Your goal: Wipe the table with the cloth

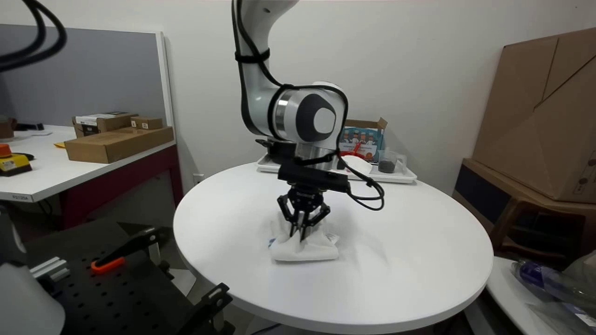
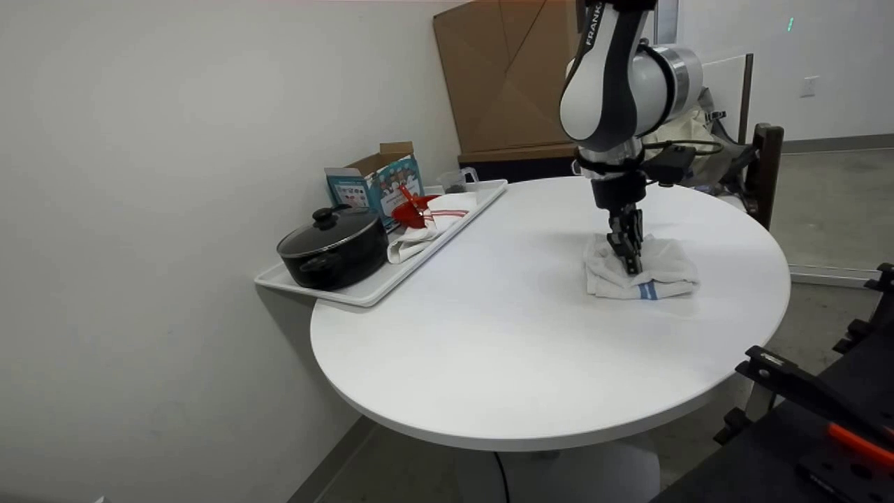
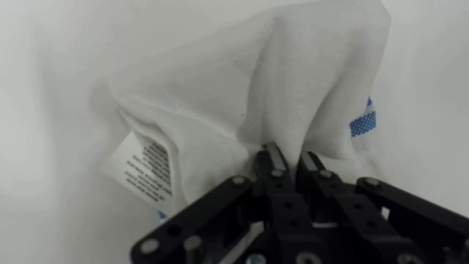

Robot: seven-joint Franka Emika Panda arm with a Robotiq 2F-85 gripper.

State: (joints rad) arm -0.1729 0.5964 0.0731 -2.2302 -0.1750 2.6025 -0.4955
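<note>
Table [image 2: 524, 356], round, white; open surface around cloth [image 2: 663, 269]. Tray [image 2: 388, 280] at edge, overhanging. Cloth, blue-striped, rumpled on tabletop, apart from rim. Gripper [image 3: 289, 156]: narrow, fold of cloth pinched between fingertips.

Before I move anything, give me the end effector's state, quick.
End effector: closed, holding a pinched fold of the white cloth, which lies on the table.
</note>
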